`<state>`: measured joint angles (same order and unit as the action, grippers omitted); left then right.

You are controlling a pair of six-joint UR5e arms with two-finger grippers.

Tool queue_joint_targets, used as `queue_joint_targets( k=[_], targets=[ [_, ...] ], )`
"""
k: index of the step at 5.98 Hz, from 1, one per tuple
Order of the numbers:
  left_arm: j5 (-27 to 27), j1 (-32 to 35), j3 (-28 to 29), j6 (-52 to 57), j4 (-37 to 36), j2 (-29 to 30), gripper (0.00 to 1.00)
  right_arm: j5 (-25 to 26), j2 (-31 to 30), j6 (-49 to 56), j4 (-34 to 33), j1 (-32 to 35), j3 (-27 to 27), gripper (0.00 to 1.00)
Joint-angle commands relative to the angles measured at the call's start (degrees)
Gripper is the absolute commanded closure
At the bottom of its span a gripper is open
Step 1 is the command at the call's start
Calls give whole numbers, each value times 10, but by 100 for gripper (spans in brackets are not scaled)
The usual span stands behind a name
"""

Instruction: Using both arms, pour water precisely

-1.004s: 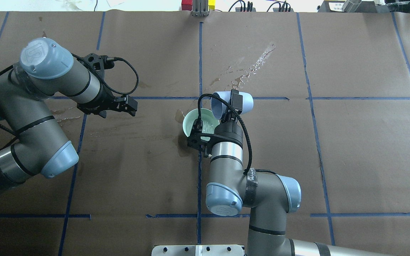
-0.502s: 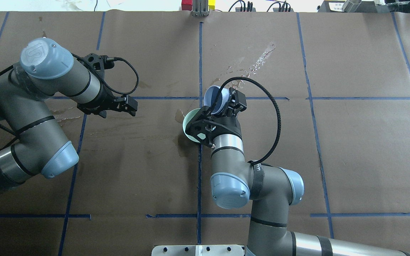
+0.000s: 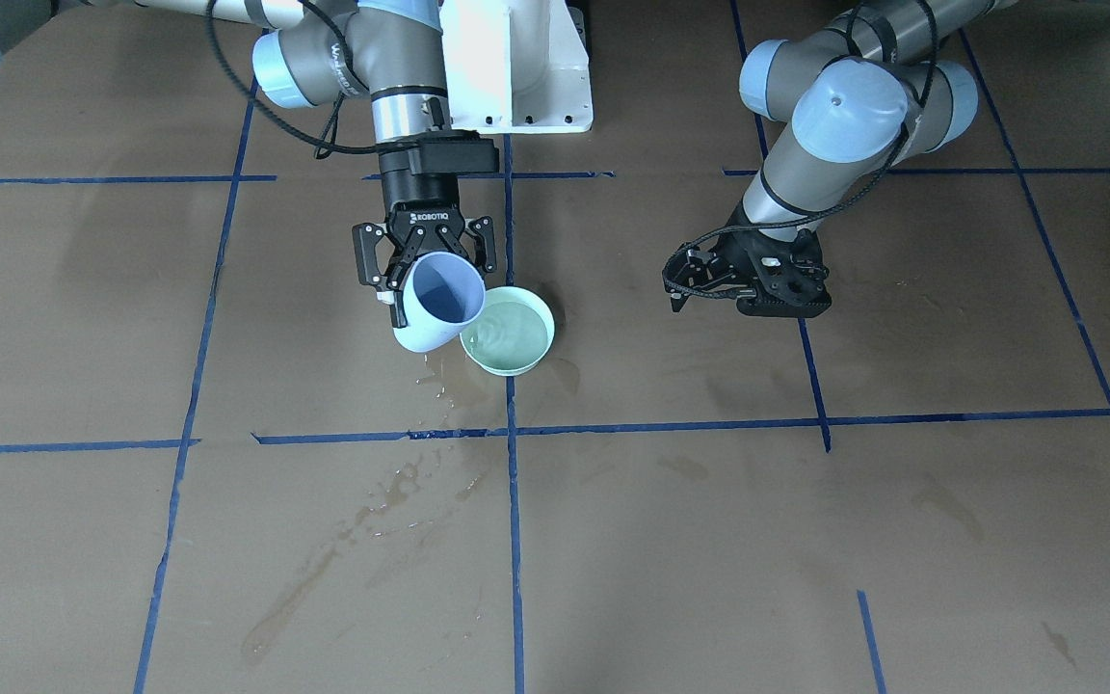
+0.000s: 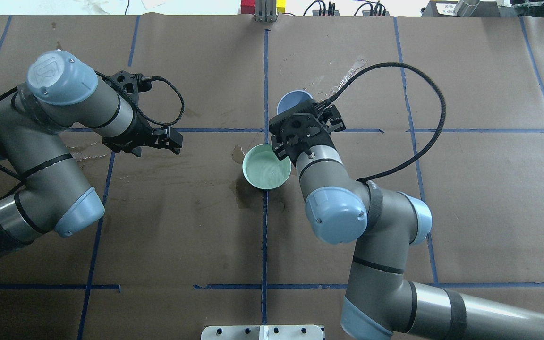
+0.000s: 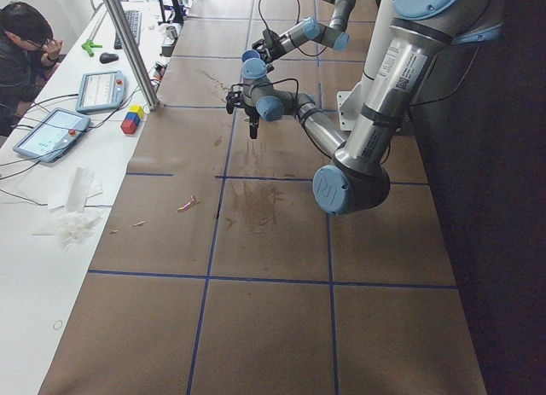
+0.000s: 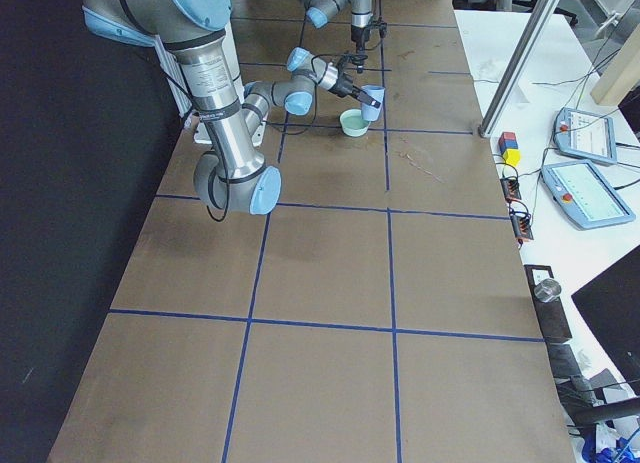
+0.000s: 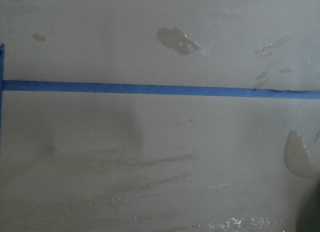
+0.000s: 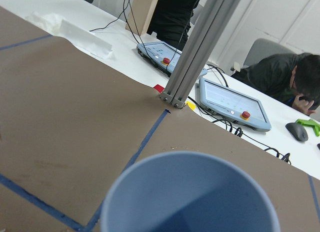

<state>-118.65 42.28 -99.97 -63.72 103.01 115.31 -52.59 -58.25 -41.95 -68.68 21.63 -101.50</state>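
- Table (image 4: 480,198): brown paper with a blue tape grid. There are wet patches (image 4: 343,80) in a streak on the far side and more around the bowl, so I'd call this pour less than precise.
- Right arm (image 4: 366,226): reaches to mid-table. Right gripper (image 3: 427,268) is clamped on the blue cup.
- Left arm (image 4: 40,141): parked on the left, well apart from the bowl. Left gripper (image 4: 175,143) holds nothing and the jaws look parted. My read is that it has no share in the job right now.
- Green bowl (image 4: 246,171): upright at mid-table, on the centre tape line (image 4: 265,71).
- Blue cup (image 3: 439,306): off the paper, just beside the bowl's far rim, tilted with its mouth up. I can't tell if it touches the bowl. I see no water inside it from the wrist cam.
- Water (image 3: 509,333): in the bowl. It is clear, rippled and glossy, tinted pale green by the bowl, with the level below the rim.
- Status, my judgement: the pour looks done. What's left is to set the cup down and back the arm off.
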Motion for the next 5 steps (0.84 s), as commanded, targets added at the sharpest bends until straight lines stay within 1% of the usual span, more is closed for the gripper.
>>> queue_joint_targets(
  k=[1, 2, 3, 4, 5],
  targets=[
    [0, 0, -1, -3, 0, 0, 0, -112, -19, -104, 1, 63, -25, 100],
    [1, 0, -2, -5, 0, 0, 0, -148, -49, -108, 1, 94, -46, 100],
    [1, -1, -2, -5, 0, 0, 0, -154, -93, -107, 3, 115, -77, 100],
    [1, -1, -2, -6, 0, 1, 0, -171, -127, -107, 28, 139, -95, 100],
    [1, -1, -1, -6, 0, 0, 0, -205, -188, -105, 119, 165, -95, 100]
  ],
)
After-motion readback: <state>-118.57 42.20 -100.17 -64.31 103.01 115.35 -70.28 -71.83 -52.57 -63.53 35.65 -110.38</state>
